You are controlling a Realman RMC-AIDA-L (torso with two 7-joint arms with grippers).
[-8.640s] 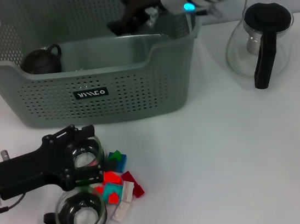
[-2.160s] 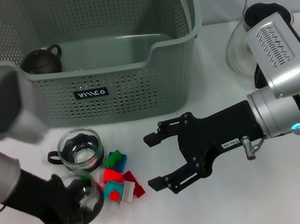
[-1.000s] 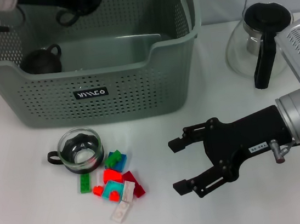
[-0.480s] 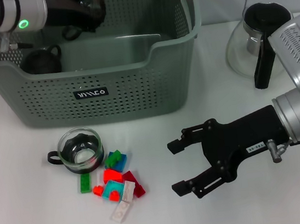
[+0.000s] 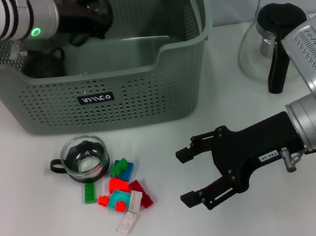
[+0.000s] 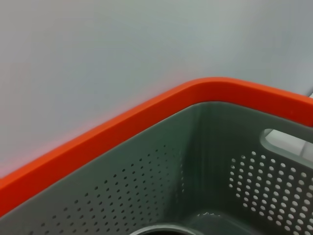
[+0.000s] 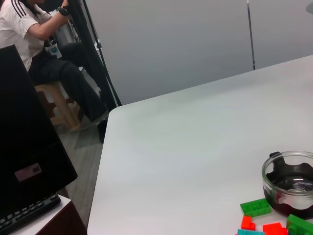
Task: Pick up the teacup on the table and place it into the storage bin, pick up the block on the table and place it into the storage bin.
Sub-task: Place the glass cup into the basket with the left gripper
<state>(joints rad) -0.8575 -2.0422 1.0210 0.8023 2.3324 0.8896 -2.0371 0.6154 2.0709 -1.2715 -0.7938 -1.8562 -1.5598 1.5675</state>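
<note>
The left hand [image 5: 89, 13] is reaching over the back left part of the storage bin [image 5: 104, 110], and it is gripping a glass teacup [image 5: 84, 23] above the bin's inside; how tightly its fingers are closing cannot be told. A dark round teapot [image 5: 43, 62] is sitting inside the bin at its left end. The left wrist view is showing the bin's orange rim clip [image 6: 146, 122] and perforated inner wall. A second glass teacup [image 5: 84, 157], with a dark insert, is standing on the white counter [image 5: 251, 117] in front of the bin, its handle pointing to the robot's left. Just beside it, a small heap of blocks [image 5: 122, 193] in green, blue, red, teal and white is lying on the counter. The right hand [image 5: 192, 174] is hovering low over the counter, near the blocks on their right, with its two black fingers spread wide and nothing between them. A glass pot [image 5: 271, 45] with a black lid and handle is standing to the right of the bin.
</note>
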